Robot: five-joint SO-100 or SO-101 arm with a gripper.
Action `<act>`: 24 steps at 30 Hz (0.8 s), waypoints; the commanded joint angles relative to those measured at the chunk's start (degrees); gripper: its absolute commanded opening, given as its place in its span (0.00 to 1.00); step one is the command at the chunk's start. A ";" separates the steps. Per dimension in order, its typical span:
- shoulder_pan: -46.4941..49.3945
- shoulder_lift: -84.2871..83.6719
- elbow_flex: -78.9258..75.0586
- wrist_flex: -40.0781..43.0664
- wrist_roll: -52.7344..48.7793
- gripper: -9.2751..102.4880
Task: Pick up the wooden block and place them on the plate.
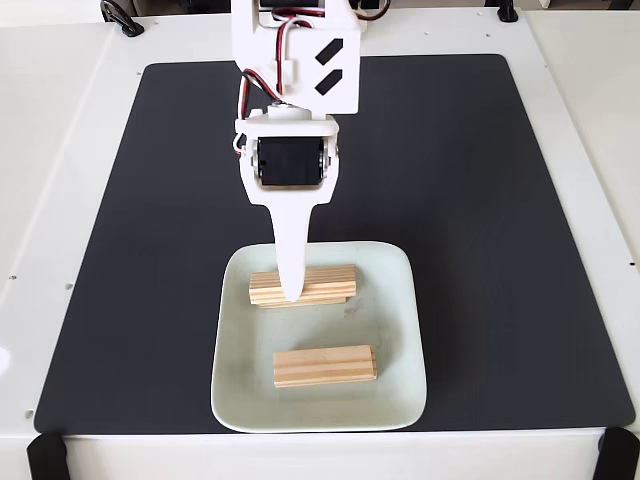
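Black mat (480, 200) on white table (60, 120), mint plate (400, 330) near front edge

I can read no text, labels, brands or numbers from here. The only marks I see are 2 black slanted bars on the white arm housing (329, 66), forming no letters.
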 commanded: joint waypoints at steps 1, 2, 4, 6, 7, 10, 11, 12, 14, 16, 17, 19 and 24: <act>-0.79 0.53 -2.99 -0.88 -0.26 0.08; -0.88 0.53 -2.99 -0.88 -0.26 0.08; -0.79 0.53 -2.99 -0.88 -0.26 0.08; -0.70 0.53 -2.90 -0.88 -0.26 0.08; -0.62 0.53 -2.90 -0.88 -0.35 0.08; -0.62 0.88 -2.46 -0.18 -1.14 0.12; -0.62 0.97 -2.02 -0.18 -2.46 0.15; -0.62 0.97 -2.02 -0.09 -3.87 0.19; -0.62 0.97 -1.93 -0.09 -5.54 0.25; -0.53 1.14 -1.93 -0.09 -6.42 0.30; -0.44 1.14 -1.93 -0.09 -6.42 0.31; -0.26 1.23 -1.93 -0.09 -6.42 0.31; -0.26 1.49 -1.85 0.18 -6.33 0.31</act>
